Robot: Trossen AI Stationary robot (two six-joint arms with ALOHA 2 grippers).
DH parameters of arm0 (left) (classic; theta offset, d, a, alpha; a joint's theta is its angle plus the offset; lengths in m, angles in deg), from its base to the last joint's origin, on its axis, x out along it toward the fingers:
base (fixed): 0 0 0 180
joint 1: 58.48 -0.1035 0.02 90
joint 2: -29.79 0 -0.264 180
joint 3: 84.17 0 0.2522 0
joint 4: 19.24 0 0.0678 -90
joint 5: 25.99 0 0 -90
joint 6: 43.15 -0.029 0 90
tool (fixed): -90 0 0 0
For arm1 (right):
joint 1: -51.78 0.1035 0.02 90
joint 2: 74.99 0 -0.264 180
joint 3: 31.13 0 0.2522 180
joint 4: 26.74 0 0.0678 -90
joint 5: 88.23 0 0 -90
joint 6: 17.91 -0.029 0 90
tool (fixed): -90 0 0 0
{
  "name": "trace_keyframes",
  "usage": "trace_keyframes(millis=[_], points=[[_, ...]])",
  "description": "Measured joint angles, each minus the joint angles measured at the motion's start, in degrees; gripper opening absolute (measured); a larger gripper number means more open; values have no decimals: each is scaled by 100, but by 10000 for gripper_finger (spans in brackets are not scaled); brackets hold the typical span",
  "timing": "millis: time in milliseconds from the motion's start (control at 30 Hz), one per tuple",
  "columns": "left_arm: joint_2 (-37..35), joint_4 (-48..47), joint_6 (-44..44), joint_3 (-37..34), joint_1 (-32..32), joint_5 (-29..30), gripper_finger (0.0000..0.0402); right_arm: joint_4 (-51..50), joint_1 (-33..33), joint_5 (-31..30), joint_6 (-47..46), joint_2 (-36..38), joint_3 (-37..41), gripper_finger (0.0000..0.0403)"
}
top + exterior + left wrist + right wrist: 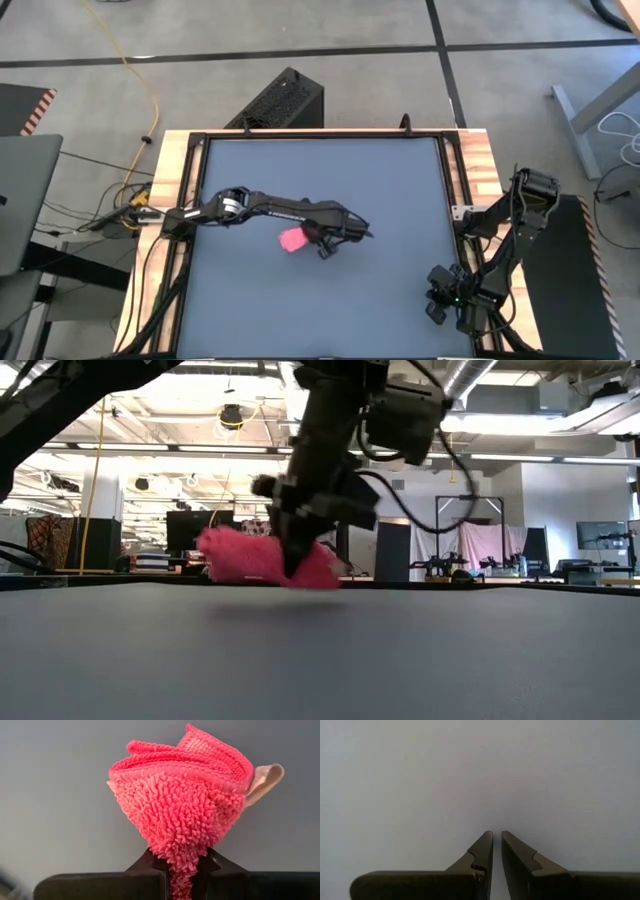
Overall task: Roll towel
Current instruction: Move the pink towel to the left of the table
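Note:
The towel [292, 240] is a bright pink, shaggy cloth, bunched into a small loose bundle near the middle of the dark grey table [300, 320]. My left gripper [322, 243] is shut on it from the right side of the bundle. The low view shows the towel [250, 557] hanging from the left gripper [295, 565] just above the table. In the left wrist view the towel [185, 805] fans out beyond the left gripper [182, 870], folded layers and a pale label [265, 777] at its far side. My right gripper [437, 305] waits at the table's near right corner, partly open and empty. My left gripper pinches a gathered, shaggy part of the towel [184, 857] between its two fingers, several layers bunched together. The fingers come from above, pointing steeply down. The rest of the bundle spreads beyond the fingertips, slack, its underside just clear of the table.
The grey tabletop has a wooden frame [170, 200] around it. A black box [280, 100] stands on the floor beyond the far edge. Cables and a laptop [25, 200] lie off the table's left side.

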Motion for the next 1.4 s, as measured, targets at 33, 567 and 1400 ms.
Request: trace_keyframes(millis=[33, 567, 1400], points=[[-29, -148, 111, 4, -22, 60, 14, -6, 0, -16, 0, 0, 1, 68], [-1257, -172, 947, -23, -910, 586, 12, -27, 4, -84, 4, 0, 9, 68], [-7375, 2003, 4032, -7948, -2235, -975, 14, 60, 35, -327, -713, -7, 22, 68]])
